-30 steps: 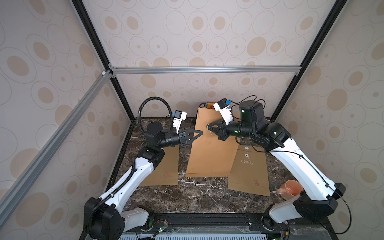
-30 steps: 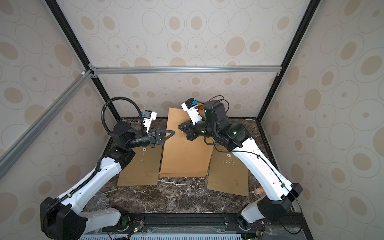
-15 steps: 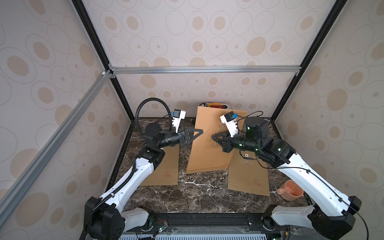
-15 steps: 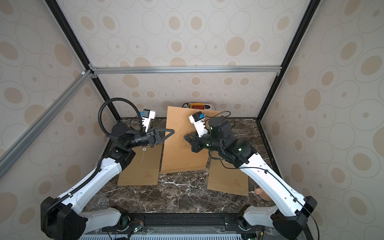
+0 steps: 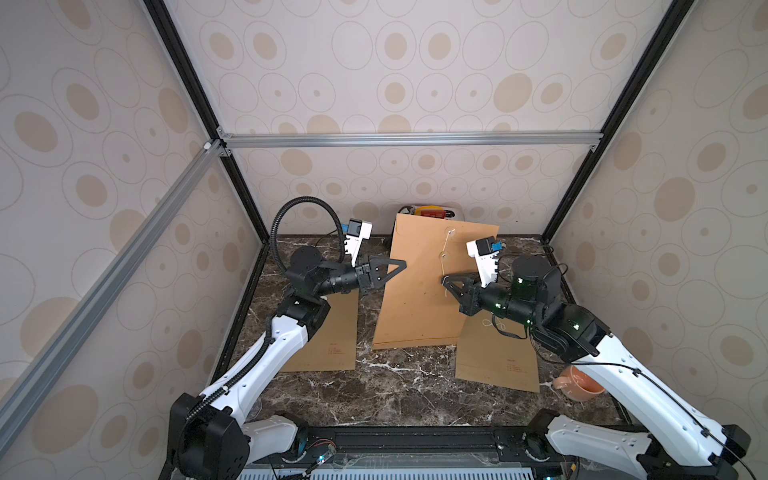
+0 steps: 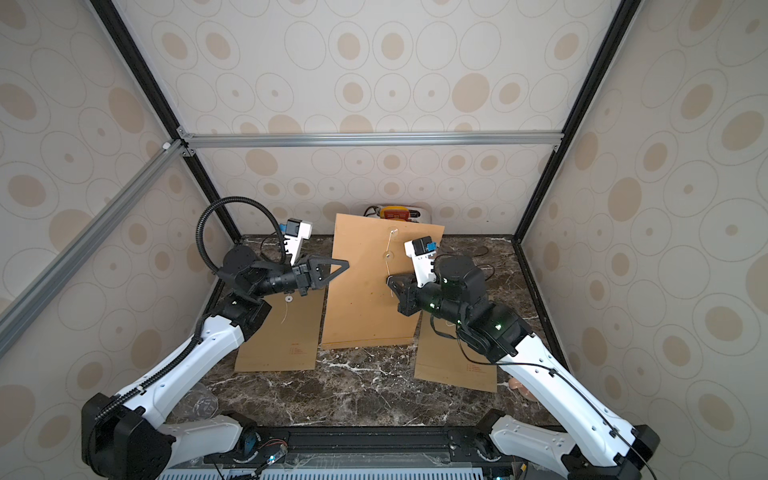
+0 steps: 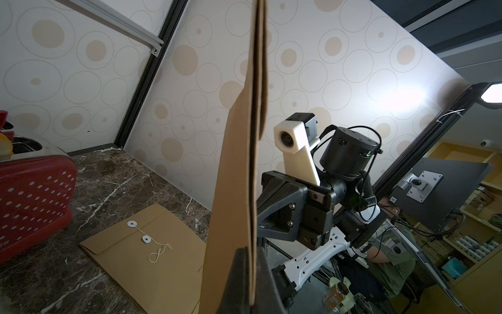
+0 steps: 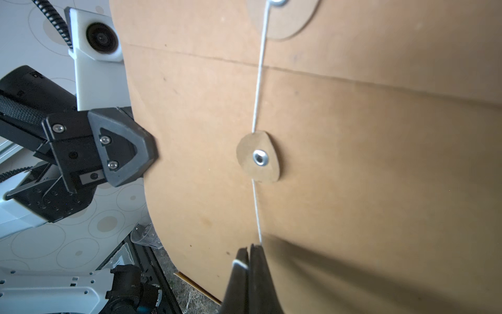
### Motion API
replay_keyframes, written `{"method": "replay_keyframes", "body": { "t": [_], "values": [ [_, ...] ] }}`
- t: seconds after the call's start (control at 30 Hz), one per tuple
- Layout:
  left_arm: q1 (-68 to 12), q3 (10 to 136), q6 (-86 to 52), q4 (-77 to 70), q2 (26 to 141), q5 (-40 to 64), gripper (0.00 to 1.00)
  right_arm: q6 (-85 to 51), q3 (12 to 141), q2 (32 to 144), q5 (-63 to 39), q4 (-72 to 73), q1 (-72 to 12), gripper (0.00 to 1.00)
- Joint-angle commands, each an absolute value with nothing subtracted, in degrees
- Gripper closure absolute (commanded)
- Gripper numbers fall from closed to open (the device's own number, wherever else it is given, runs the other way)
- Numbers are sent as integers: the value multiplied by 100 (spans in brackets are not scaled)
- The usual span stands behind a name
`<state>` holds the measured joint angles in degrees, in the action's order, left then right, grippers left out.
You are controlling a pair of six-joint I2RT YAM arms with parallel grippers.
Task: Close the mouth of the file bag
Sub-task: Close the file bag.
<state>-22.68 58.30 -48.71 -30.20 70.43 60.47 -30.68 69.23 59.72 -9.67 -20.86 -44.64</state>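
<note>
Right wrist view: my right tool (image 8: 248,254) pinches the string (image 8: 258,89) taut, probably for winding; my left tool (image 8: 151,152) clamps the bag (image 8: 353,168) upright.

Circle-patterned walls (image 5: 395,62), dark marble tabletop (image 5: 395,395), aluminium frame bars (image 5: 407,139)

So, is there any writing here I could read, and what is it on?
Red print on the left flat envelope: too small to read.
Red print on the right flat envelope: too small to read.
Upright file bag: no writing shows.
</note>
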Motion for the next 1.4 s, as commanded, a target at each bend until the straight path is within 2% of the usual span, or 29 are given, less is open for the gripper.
{"method": "replay_keyframes", "body": {
  "t": [0.0, 0.2, 0.37, 0.67, 0.83, 1.23, 1.37],
  "values": [
    [-2308, 5888, -4946, -3393, 6917, 6070, 100, -3116, 6792, 5816, -807, -2080, -4361, 100],
    [-2307, 5897, -4891, -3331, 6925, 6069, 100, -2998, 6709, 5561, -341, -2209, -4155, 100],
    [-2311, 5897, -4898, -3333, 6987, 6089, 100, -2910, 6794, 5564, -361, -2273, -3906, 100],
    [-2305, 5889, -4825, -3282, 6982, 6082, 100, -2245, 8301, 6637, -556, -4294, -3165, 100],
    [-2307, 5902, -4787, -3216, 6984, 6083, 100, -1964, 9078, 6931, -520, -4820, -3049, 100],
    [-2308, 5985, -4562, -2813, 7079, 6020, 100, -1929, 10180, 7520, -1807, -5372, -3035, 100],
    [-2310, 5985, -4557, -2807, 7058, 6023, 100, -1828, 10783, 7852, -1836, -5684, -3039, 100]
  ]
}}
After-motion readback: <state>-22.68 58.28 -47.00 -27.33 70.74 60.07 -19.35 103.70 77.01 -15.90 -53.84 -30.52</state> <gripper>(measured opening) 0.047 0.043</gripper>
